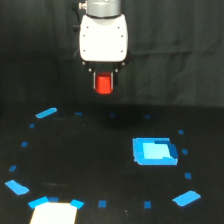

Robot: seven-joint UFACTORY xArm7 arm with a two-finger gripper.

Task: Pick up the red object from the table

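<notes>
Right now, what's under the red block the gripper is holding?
The red block hangs in the gripper, clear of the table. Below it is only bare black table. The gripper's fingers cover the block's sides, so the contact there is hidden.

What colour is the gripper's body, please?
White, with dark fingers below; the gripper shows in the exterior view.

The gripper (104,82) hangs well above the table (90,160), its white body facing the camera. The red object (104,83) sits between the short dark fingers, off the surface; the fingers appear closed against it, though blur softens their edges. Below the gripper and toward the exterior view's right lies a bright blue patch (154,151). Below it, toward the left, a white patch (54,213) meets the frame's bottom edge.
</notes>
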